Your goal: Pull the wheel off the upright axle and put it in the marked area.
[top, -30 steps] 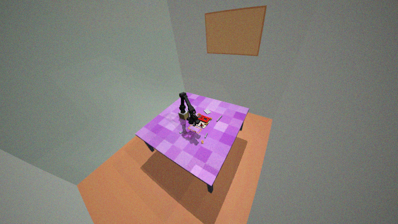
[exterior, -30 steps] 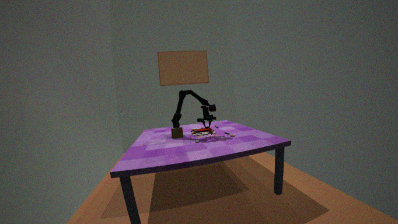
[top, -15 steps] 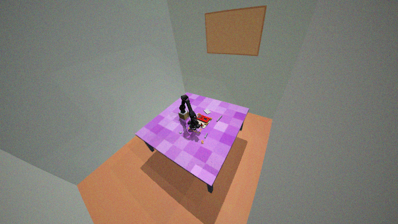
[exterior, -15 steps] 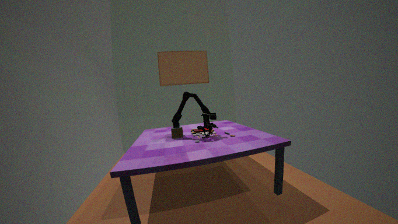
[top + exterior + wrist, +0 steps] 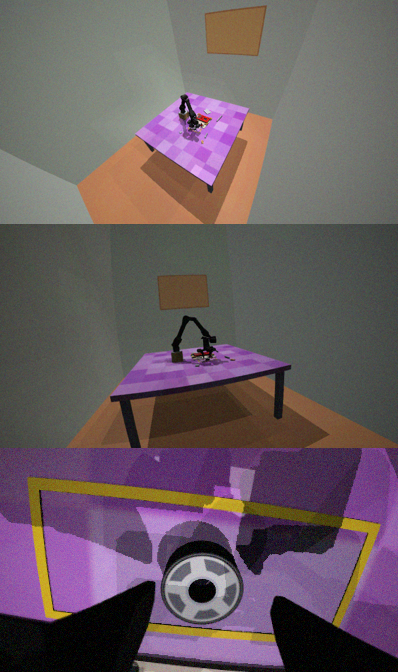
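Observation:
The wheel point(image 5: 202, 607), black with a grey spoked hub, lies flat inside the yellow outline of the marked area point(image 5: 34, 548) in the wrist view, and seems to be on the table. My gripper point(image 5: 195, 128) point(image 5: 206, 360) point(image 5: 214, 597) is open low over the area. Its fingers stand on either side of the wheel, with a gap showing on both sides. The wheel is too small and covered to make out in the top and exterior views. The upright axle is not clearly seen.
A cream board point(image 5: 205, 126) with a red part point(image 5: 203, 118) lies beside the area; its edge shows at the bottom of the wrist view point(image 5: 185, 667). A pale tile point(image 5: 207, 111), a long dark bar point(image 5: 219, 118), a short grey bar point(image 5: 206, 135) and a small yellow piece point(image 5: 202, 142) lie around.

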Controlling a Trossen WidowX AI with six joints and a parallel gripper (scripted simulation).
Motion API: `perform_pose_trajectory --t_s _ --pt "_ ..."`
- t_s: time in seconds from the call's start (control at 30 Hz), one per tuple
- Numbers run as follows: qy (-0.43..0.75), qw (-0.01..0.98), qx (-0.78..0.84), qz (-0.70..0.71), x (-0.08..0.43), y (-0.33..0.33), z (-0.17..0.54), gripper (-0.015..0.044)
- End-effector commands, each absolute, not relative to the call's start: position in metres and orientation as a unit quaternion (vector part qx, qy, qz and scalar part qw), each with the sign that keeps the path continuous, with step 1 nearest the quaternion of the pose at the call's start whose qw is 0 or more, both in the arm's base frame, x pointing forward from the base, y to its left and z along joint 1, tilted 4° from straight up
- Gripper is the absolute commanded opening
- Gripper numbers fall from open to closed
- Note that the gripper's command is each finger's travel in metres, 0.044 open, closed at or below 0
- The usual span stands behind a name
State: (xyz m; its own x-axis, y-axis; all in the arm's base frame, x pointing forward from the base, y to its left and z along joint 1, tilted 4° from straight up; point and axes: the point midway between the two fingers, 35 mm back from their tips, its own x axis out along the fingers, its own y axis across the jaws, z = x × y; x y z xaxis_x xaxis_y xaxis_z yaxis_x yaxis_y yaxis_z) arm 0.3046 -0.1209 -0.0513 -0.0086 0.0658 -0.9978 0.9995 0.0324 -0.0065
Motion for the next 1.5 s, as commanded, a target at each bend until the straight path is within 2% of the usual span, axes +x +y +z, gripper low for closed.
perform_pose_trajectory --t_s 0.0,0.17,0.33,0.37,0.6,1.47 --pt "0.517 0.498 0.51 -0.474 0.31 -0.125 -0.02 0.03" --pt "0.517 0.498 0.51 -0.475 0.309 -0.126 -0.001 0.03" --pt "0.516 0.498 0.511 -0.475 0.282 -0.116 0.015 0.0431" --pt "0.516 0.497 0.51 -0.475 0.274 -0.113 0.021 0.044" --pt "0.519 0.496 0.509 -0.476 0.226 -0.095 0.044 0.044" --pt "0.519 0.496 0.509 -0.476 0.226 -0.095 0.044 0.044"
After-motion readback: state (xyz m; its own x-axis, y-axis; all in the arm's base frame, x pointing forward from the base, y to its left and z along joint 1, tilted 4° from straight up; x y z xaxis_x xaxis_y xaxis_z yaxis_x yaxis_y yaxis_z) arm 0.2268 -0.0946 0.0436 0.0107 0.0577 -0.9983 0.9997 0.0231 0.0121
